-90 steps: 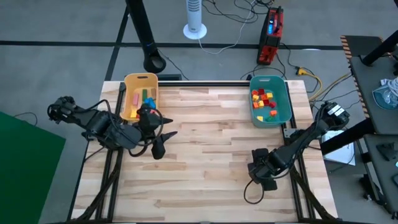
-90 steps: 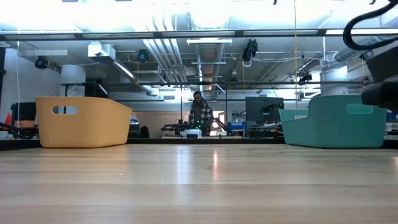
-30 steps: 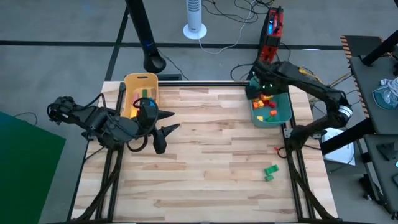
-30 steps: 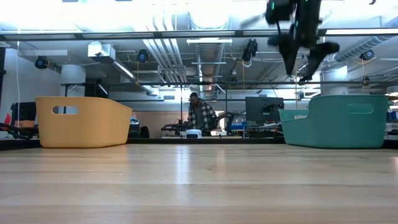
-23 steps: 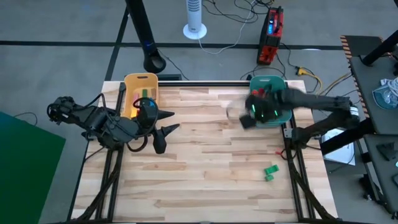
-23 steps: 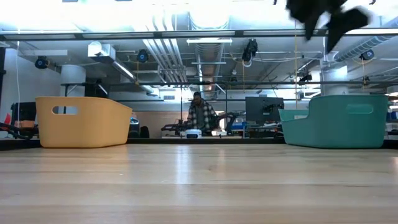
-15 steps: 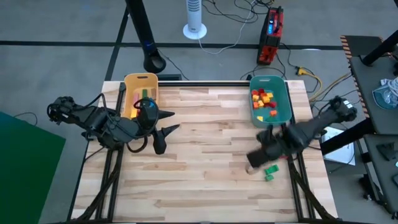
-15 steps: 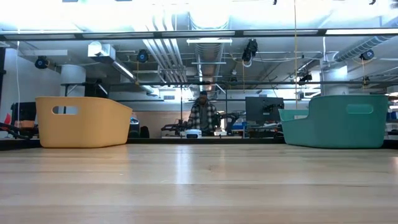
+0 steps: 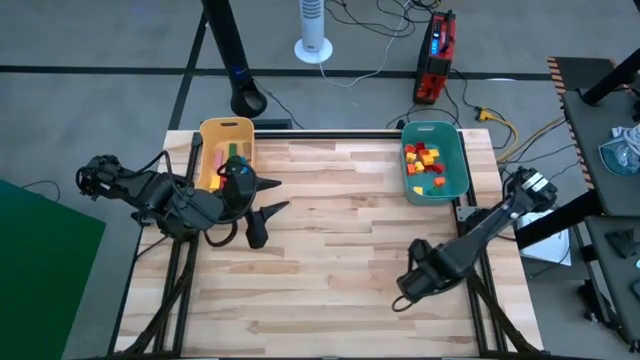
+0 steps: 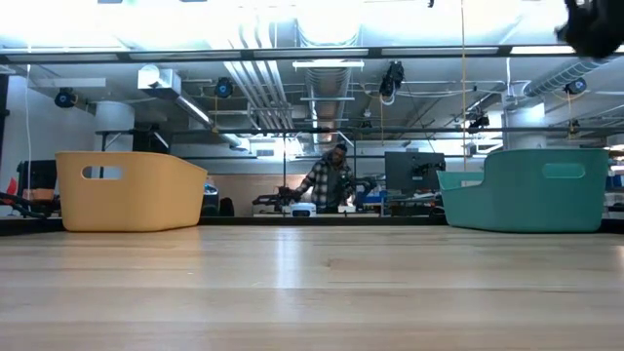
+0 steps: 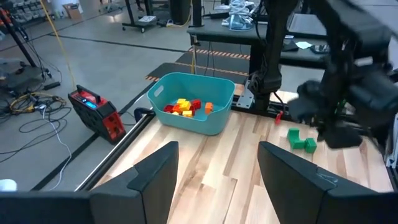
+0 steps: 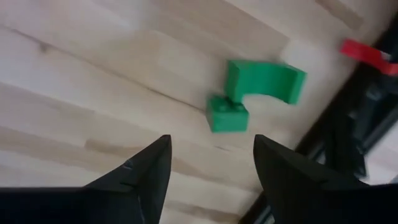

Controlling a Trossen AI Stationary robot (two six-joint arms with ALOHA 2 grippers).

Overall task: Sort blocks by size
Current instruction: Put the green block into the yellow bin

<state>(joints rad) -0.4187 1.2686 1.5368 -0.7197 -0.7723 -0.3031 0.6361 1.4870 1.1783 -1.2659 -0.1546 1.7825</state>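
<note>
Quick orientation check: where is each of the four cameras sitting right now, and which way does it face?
High view: overhead, straight down on the table; both arms show.
Low view: table height, level across toward the yellow bin, teal bin and a person beyond.
Left wrist view: past its open fingers toward the teal bin and the right arm.
Right wrist view: down past its open fingers at two green blocks.
Shared: both wrist views show the green blocks.

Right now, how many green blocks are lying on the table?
2. An arched green block and a small green cube touch each other near the table's right edge, under the right hand. In the high view the arm covers them.
</note>
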